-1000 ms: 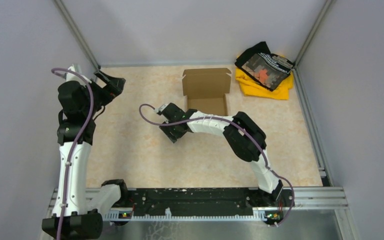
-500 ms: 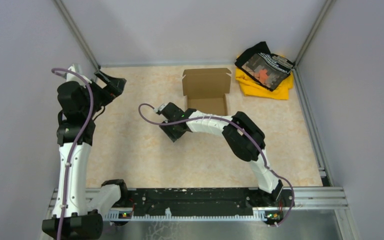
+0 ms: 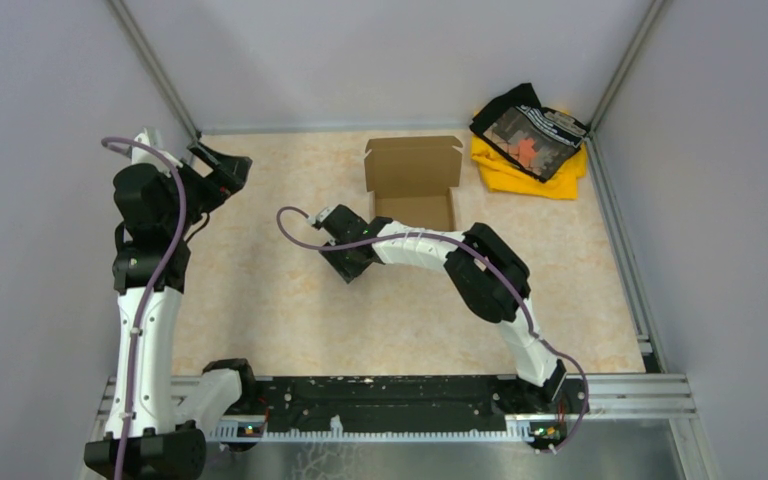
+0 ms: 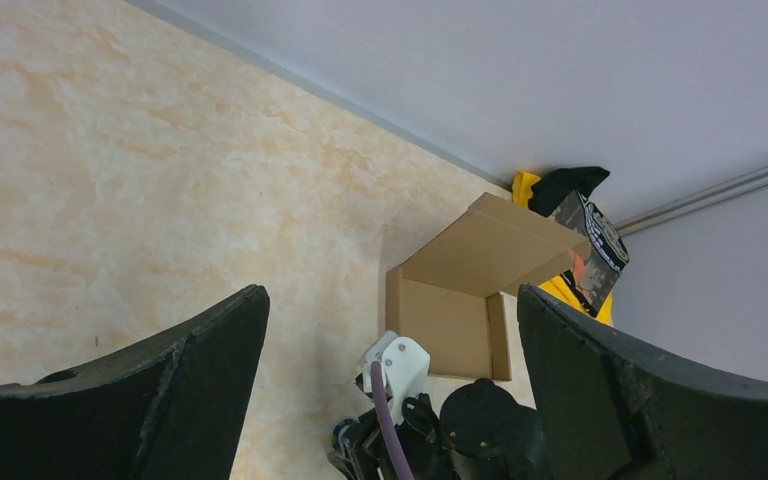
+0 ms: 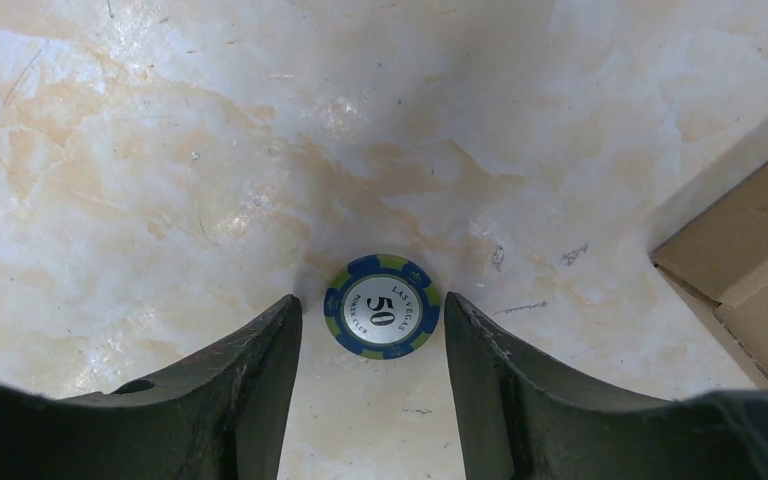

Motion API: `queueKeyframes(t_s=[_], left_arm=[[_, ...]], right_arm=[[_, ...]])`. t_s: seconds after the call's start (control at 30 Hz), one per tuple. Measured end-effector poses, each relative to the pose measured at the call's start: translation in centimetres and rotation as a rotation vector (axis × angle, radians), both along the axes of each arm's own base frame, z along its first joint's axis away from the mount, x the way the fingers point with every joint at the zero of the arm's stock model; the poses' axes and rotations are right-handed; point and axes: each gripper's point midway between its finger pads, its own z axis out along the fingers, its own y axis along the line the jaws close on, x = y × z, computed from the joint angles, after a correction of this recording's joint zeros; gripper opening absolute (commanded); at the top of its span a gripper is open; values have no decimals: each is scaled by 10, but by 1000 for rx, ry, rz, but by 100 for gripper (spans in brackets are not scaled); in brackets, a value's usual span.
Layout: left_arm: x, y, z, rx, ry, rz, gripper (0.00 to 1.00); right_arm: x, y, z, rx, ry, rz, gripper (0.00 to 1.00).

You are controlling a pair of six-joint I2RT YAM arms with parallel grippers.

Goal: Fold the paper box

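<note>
Cardboard box (image 3: 412, 185) unmoved, still open-topped. Right gripper (image 5: 370, 300) fingers narrowing astride chip (image 5: 381, 306), not yet gripping. Left gripper (image 4: 390, 295) gaping, idle. Folding not advanced.

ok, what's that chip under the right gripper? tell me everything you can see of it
A round poker chip that looks like plastic: blue rim with green edge blocks, silvery centre printed "50" and "Las Vegas". It lies flat, face up, on the marble-look table, between the open fingers of the right gripper. Nothing else clearly touches it.
</note>
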Motion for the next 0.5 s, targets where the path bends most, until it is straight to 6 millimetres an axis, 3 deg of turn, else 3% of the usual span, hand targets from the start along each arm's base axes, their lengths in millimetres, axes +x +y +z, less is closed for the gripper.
queueKeyframes(t_s=[0.5], left_arm=[[0, 0, 0, 0, 0, 0, 99]], right_arm=[[0, -1, 0, -4, 2, -2, 41]])
